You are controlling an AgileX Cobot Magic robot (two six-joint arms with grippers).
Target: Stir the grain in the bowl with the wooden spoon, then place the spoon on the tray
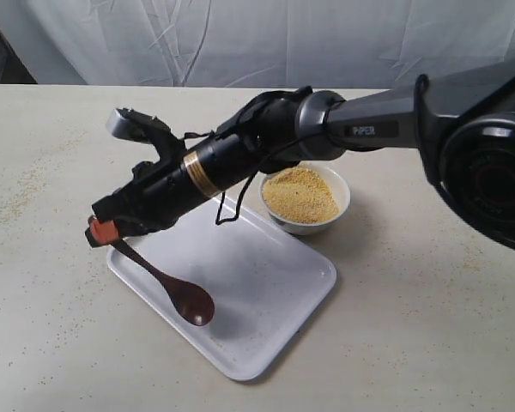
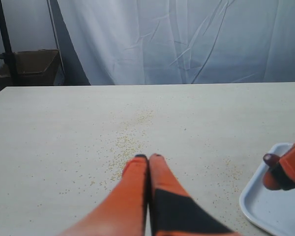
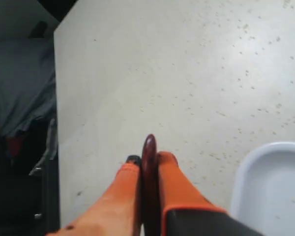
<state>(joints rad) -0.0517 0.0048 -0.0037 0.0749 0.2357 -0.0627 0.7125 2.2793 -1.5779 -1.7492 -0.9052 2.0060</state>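
Nearest the camera, your tray (image 1: 275,283) lay on the tabletop (image 1: 412,326), skewed so that one corner pointed forward. The wooden spoon (image 1: 167,283) slanted over the tray's left part. Its round end was down on the white surface (or just above it; the shadow there made contact hard to judge) and its handle rose up and leftward.

Your right pincer (image 1: 99,230) was clamped on the top of that handle. The right wrist view showed the orange fingers (image 3: 174,182) pressed against both sides of the dark wood, with the tip poking out beyond them. The right arm (image 1: 240,159) reached across the middle from the right side, its forearm stretched long and sloping down to the left, the wrist lowest.

Behind the tray, just beside its far edge, stood the bowl (image 1: 336,196), heaped with grain (image 1: 300,193). Your left pincer (image 2: 148,158) hung over bare tabletop off the tray's left, fingers together with nothing between them. Loose granules (image 2: 123,147) were scattered beyond it. Farthest back hung a white cloth (image 1: 266,34).
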